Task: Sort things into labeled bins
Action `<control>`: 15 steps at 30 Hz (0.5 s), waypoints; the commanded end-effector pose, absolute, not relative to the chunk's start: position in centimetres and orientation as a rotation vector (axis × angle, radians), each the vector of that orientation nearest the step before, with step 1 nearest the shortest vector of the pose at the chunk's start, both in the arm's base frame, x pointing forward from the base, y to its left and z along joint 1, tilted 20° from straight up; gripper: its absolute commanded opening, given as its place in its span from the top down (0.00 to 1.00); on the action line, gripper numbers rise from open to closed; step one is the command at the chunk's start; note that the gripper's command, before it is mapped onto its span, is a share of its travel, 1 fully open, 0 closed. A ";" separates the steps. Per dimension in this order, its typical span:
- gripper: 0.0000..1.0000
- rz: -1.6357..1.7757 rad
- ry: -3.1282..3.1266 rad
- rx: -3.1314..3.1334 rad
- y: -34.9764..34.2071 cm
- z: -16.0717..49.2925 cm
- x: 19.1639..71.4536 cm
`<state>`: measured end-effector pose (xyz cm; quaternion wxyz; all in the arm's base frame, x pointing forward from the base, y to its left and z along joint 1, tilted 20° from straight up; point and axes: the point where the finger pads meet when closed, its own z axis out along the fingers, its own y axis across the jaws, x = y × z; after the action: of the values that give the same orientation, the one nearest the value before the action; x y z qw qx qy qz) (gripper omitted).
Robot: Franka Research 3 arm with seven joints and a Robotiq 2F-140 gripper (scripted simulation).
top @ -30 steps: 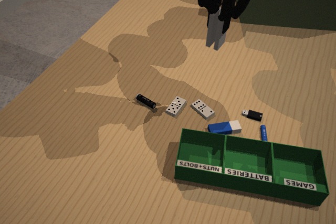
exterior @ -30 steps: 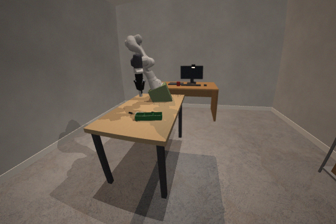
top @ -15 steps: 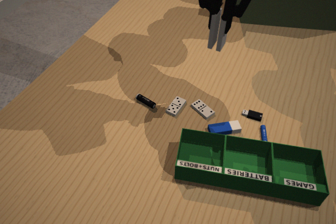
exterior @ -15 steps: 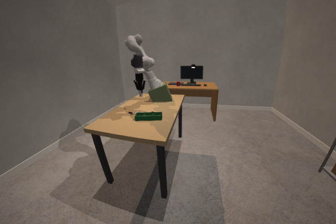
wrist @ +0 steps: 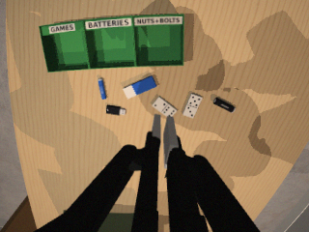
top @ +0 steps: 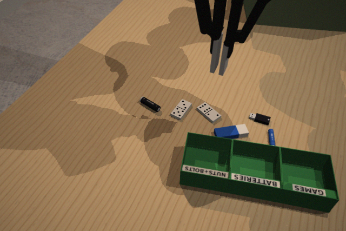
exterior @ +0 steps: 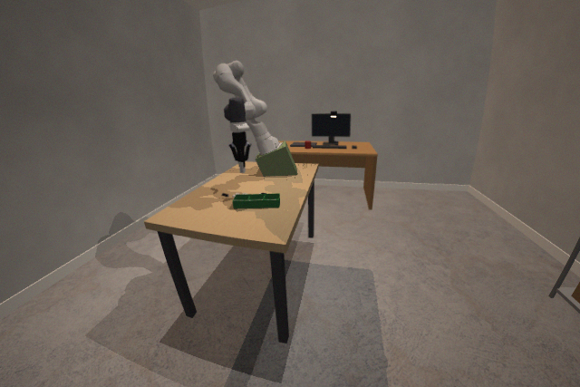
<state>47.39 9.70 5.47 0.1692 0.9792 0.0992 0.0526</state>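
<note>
Overhead, the gripper (top: 218, 72) is hanging with its fingers together on nothing, beyond the two dominoes (top: 180, 109) and the green bins (top: 331, 197).

The place looks like a plain office or lab room. Bare grey walls (exterior: 117, 69) and a speckled grey floor (exterior: 421, 279) with a pale skirting board enclose it. A wooden desk (exterior: 346, 153) stands against the back wall, carrying a dark monitor (exterior: 330, 125), a keyboard (exterior: 327, 145) and a small red cup (exterior: 307, 143). Nearer the front, a wooden work table (exterior: 219, 218) on black legs carries a white robot arm (exterior: 243, 106) mounted on a green base (exterior: 276, 162).
</note>
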 end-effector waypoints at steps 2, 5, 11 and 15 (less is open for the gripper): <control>0.95 0.153 0.317 2.779 9.9 3.3 50.4; 0.95 0.153 0.317 2.779 10.0 1.7 52.3; 0.95 0.153 0.317 2.779 10.2 -1.4 56.3; 0.95 0.153 0.317 2.779 10.3 -2.2 57.4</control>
<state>56.01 9.96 -1.58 0.1695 0.9781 0.1100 0.0495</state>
